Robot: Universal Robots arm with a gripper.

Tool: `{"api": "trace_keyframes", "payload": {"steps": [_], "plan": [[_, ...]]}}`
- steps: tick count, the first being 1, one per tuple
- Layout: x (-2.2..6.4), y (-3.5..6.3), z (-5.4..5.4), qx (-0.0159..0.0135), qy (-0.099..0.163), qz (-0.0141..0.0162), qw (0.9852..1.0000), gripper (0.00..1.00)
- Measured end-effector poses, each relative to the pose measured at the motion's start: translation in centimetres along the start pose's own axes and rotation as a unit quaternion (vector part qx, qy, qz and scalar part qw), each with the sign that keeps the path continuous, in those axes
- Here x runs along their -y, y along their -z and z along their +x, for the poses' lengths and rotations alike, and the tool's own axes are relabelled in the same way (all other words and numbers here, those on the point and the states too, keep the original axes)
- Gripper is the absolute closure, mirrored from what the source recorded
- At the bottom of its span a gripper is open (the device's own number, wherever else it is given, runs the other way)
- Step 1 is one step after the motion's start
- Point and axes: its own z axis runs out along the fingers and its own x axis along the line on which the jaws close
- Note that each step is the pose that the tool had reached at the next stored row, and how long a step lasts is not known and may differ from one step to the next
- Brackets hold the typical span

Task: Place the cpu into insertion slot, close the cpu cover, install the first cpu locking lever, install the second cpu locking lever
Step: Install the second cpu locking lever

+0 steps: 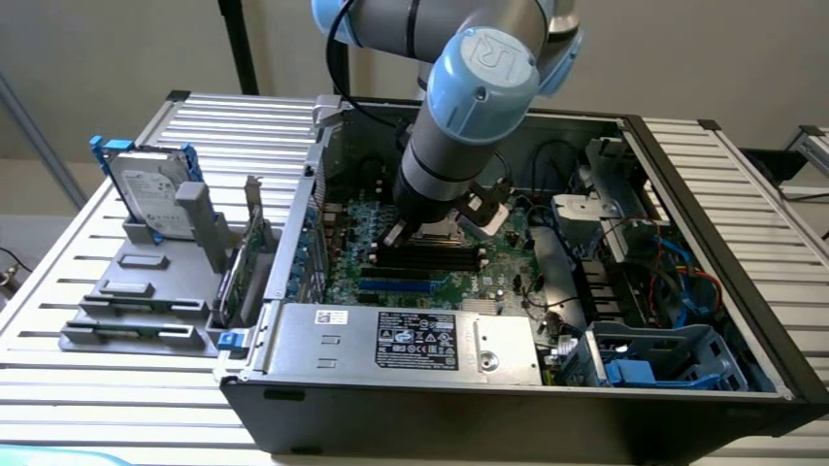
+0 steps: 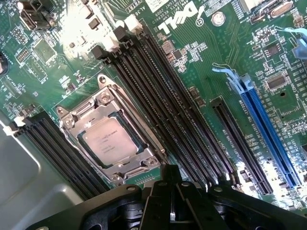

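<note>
Fingers of the gripper (image 2: pixel 173 201) are sitting clenched together and grasping nothing, hovering just above the green motherboard (image 2: pixel 201 52) beside the socket. In the wrist view the cpu (image 2: pixel 111 142) is lying flat in the insertion slot (image 2: pixel 72 125), and the cpu cover (image 2: pixel 125 111) is lying closed over it, framing the chip through its window. Steps 1 and 2 are looking complete; the lever steps appear to be in hand. Whether either lever is latched cannot be told. Pressing a thin lever calls for a precise, shallow approach between the socket and the memory slots (image 2: pixel 163 120).
</note>
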Motion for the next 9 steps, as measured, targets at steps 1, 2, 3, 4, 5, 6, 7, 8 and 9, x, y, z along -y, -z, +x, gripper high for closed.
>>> {"api": "trace_keyframes", "payload": {"steps": [1,2,3,4,5,6,7,8,9], "plan": [[0.01,-0.03,0.01,0.0001,0.000,0.0000,1.0000,0.89],[0.02,-0.06,0.03,0.0001,0.000,0.0000,1.0000,0.89],[0.03,-0.09,0.04,0.0002,0.000,0.0001,1.0000,0.89],[0.04,-0.13,0.06,0.0002,0.001,0.0001,1.0000,0.89],[0.06,-0.16,0.09,0.0003,0.001,0.0001,1.0000,0.89],[0.07,-0.21,0.11,0.0002,0.001,0.0001,1.0000,0.89],[0.08,-0.25,0.13,0.0002,0.001,0.0001,1.0000,0.89],[0.08,-0.29,0.14,0.0003,0.001,0.0001,1.0000,0.89],[0.09,-0.33,0.15,0.0003,0.001,0.0001,1.0000,0.89]]}}
